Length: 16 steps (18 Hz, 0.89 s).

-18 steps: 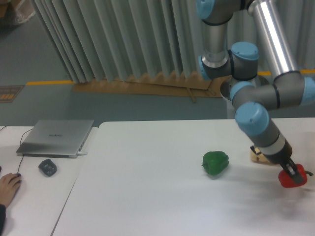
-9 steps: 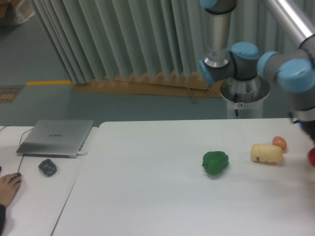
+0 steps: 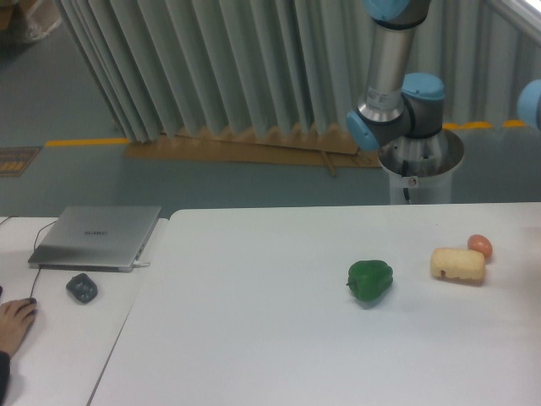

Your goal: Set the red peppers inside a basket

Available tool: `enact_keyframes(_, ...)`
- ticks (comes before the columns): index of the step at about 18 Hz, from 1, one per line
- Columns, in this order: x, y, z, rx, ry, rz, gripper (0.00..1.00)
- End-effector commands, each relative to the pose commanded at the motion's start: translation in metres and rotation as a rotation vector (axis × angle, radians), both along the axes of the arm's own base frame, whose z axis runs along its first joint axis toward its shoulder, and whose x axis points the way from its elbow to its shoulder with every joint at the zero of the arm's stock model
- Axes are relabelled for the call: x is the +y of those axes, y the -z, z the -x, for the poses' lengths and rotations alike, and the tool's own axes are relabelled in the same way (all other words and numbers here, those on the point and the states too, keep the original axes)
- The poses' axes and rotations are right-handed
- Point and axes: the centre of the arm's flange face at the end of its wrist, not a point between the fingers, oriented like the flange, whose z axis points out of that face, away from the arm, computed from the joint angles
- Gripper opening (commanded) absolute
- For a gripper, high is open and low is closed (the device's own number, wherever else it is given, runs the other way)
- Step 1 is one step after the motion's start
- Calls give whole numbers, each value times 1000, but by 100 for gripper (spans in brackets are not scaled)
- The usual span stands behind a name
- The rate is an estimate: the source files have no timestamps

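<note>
The red pepper is out of view; it does not show anywhere in the camera view. The gripper is also out of view, past the right edge of the frame. Only the arm's upper links [image 3: 397,80] and a blue joint at the far right edge [image 3: 532,101] show. No basket is visible.
A green bell pepper [image 3: 370,280] lies on the white table [image 3: 254,338]. A pale yellow bread-like block [image 3: 457,264] and a small orange-pink round fruit [image 3: 479,245] lie at the right. A laptop [image 3: 97,236], a mouse [image 3: 81,288] and a person's hand [image 3: 13,321] are at the left.
The arm has swung out to the right, carrying the red pepper off the frame. The gripper and pepper, low at the right a second ago, no longer show.
</note>
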Motion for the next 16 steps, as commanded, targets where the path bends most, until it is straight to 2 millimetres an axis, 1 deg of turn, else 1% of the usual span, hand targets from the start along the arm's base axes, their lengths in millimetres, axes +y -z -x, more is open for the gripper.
enact_keyframes(1,-8,2,7,6,21,7,39)
enact_keyframes(2,-15,11,17,13,31,10,42)
enact_keyframes(3,-15,19,25,15,36,12,43)
enact_keyframes(4,-13,30,34,10,43,15,54)
enact_keyframes(5,-12,32,35,6,44,13,57)
enact_keyframes(6,-11,34,35,7,43,10,62)
enact_keyframes(7,-10,37,36,4,45,11,71)
enact_keyframes(10,-7,38,35,3,45,8,77)
enact_keyframes(11,-5,39,34,1,46,8,83)
enact_keyframes(12,-3,40,33,2,46,7,91)
enact_keyframes(13,5,41,30,-3,55,-10,100)
enact_keyframes(14,10,41,29,-6,49,-47,100)
enact_keyframes(16,28,37,17,-19,4,-185,100)
